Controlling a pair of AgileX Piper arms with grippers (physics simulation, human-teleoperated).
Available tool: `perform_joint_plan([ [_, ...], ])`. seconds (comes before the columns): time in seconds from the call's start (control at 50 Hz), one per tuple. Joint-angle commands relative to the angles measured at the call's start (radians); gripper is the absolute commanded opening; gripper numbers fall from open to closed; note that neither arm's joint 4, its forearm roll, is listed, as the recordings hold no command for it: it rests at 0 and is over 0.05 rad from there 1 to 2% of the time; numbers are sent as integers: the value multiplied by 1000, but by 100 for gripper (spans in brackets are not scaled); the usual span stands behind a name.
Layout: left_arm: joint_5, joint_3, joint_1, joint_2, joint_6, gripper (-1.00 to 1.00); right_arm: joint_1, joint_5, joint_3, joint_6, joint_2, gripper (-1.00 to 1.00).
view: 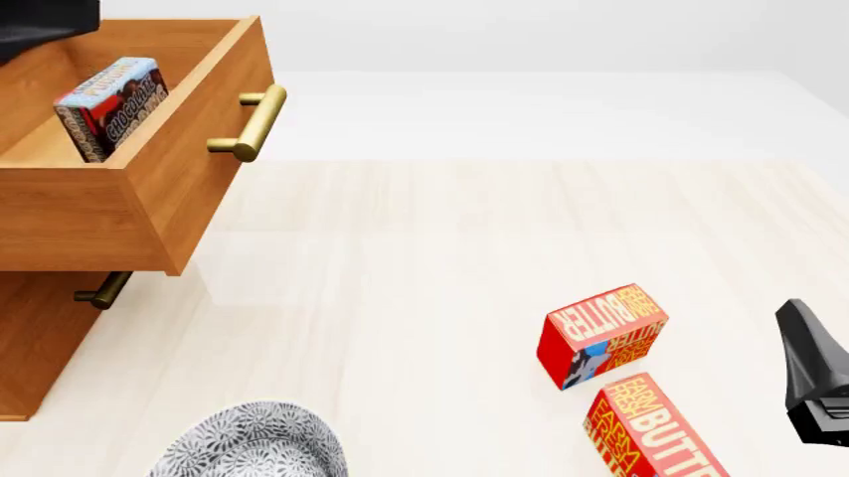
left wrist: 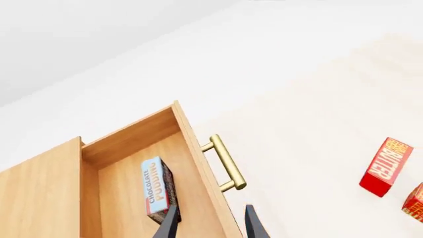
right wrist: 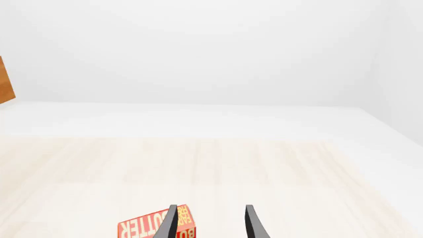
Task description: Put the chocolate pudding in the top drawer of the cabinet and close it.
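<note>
Cabinet fills the front view's left side, its top drawer pulled out, the lower drawer's handle below. Only that view shows a patterned bowl. Chocolate pudding stands on edge inside the drawer. Left gripper hangs above it, fingers apart, empty; right gripper is likewise parted and empty over one butter box.

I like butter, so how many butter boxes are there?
2. One butter box lies on the table right of the cabinet; the other lies just nearer the camera, cut off by the picture's edge.
</note>
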Motion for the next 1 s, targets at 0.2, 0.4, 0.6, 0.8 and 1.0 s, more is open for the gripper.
perform_joint_plan([
  [0.2, -51, 61, -86, -1, 18, 100, 0, 0, 0, 0, 0, 100],
  [0.4, -75, 74, -113, 11, 25, 100, 0, 0, 0, 0, 0, 100],
  [0.6, -89, 79, -148, 25, 14, 100, 0, 0, 0, 0, 0, 100],
  [0.8, -123, 115, -172, 33, 19, 100, 0, 0, 0, 0, 0, 100],
  [1.0, -157, 142, -207, 58, 17, 100, 0, 0, 0, 0, 0, 100],
])
